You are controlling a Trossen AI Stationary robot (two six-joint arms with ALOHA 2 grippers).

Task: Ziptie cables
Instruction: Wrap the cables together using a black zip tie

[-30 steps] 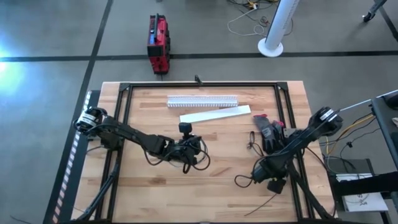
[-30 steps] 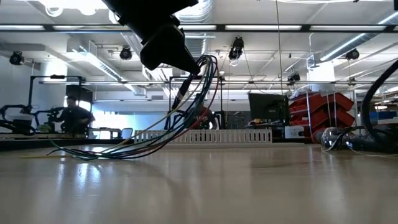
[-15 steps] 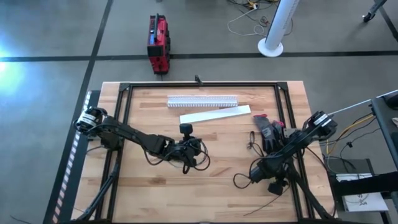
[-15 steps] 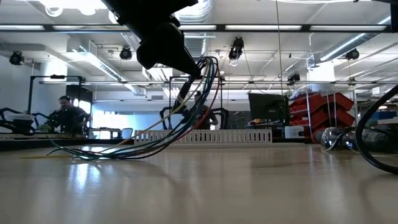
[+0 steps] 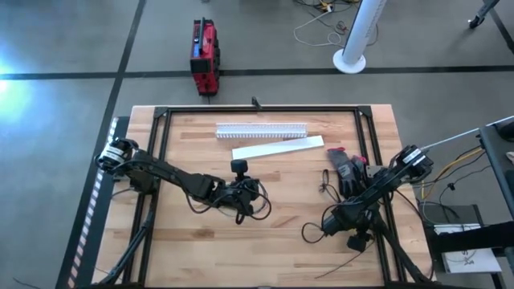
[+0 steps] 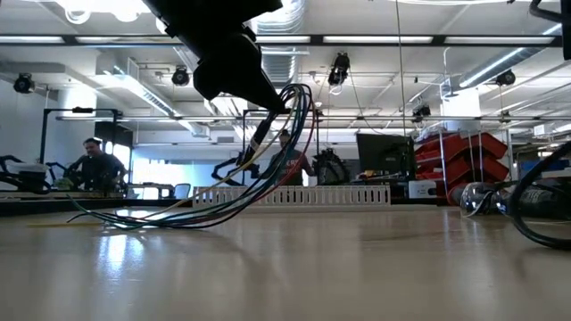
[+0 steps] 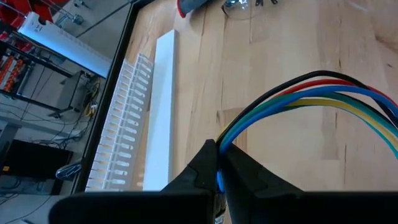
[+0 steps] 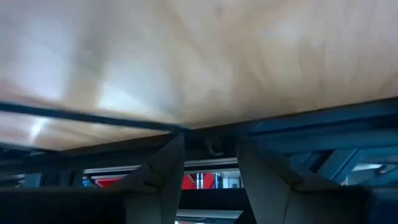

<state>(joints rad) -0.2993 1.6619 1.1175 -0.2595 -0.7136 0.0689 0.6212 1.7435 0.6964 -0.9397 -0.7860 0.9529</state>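
Observation:
A bundle of coloured cables [image 7: 298, 93] (black, red, blue, green, yellow) is in my left gripper [image 7: 217, 163], which is shut on it near the table's middle [image 5: 241, 197]. In the low view the bundle [image 6: 241, 183] arcs down from that gripper [image 6: 230, 67] onto the tabletop. My right gripper [image 8: 208, 168] stands open with nothing between its fingers, low over the table's near right part [image 5: 352, 239]. My left gripper pinches the cable bundle [image 7: 227, 138] between its two fingers, several strands together, where they leave the fingertips. The fingers slant down from above. The bundle curves out of the hold and sags, and its far lengths [image 6: 134, 218] lie on the table.
A white slotted cable duct [image 5: 261, 129] and its flat white lid [image 5: 277, 148] lie at the far middle. Dark gloves with red cuffs and a small wire loop [image 5: 325, 185] sit at the right. A black frame [image 5: 161, 144] borders the table.
My right arm has sunk a little and its gripper has shifted slightly toward the table's left. My left gripper keeps the bundle held in nearly the same place.

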